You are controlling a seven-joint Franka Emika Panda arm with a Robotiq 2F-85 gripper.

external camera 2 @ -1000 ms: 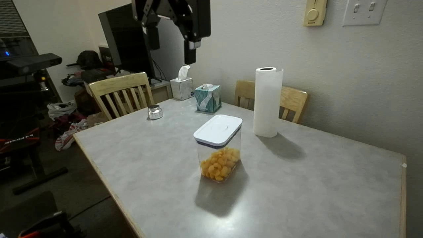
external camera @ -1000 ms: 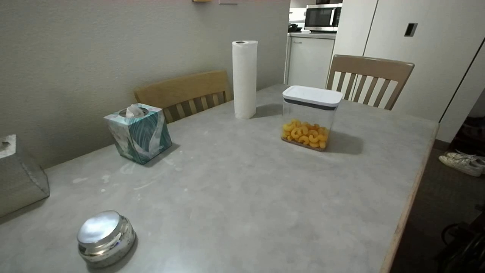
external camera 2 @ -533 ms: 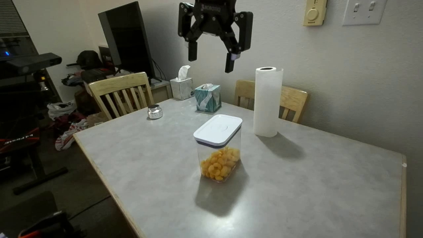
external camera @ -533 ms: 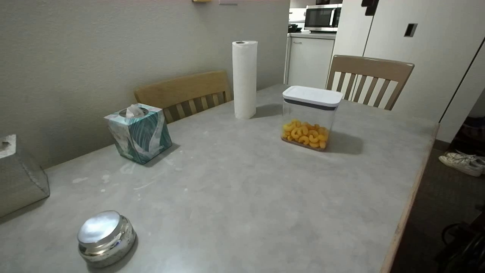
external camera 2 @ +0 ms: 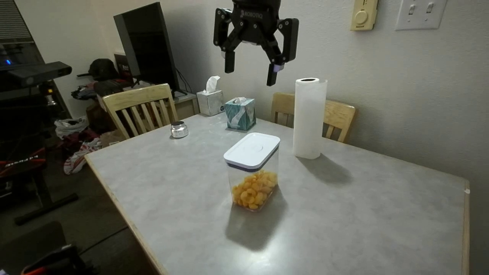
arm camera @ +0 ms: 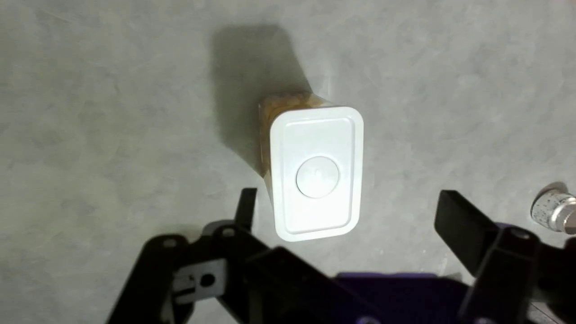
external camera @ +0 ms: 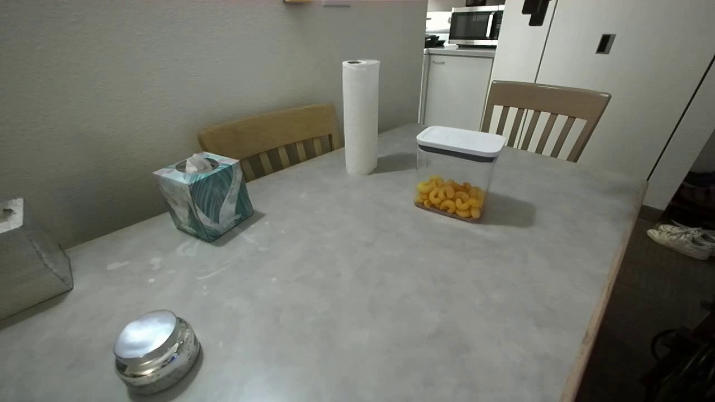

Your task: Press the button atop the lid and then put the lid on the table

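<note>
One white lid (external camera: 461, 140), round button (arm camera: 317, 177) at its centre, sits on a clear box (external camera: 455, 169) of yellow curls (external camera: 449, 198), well inside the edges of the table (external camera: 363, 279). The pincer (external camera 2: 250, 78) hangs spread wide, higher than the lid. A paper roll (external camera 2: 308, 118) stands near one long edge, a silver jar (external camera 2: 179, 130) near a short one.
</note>
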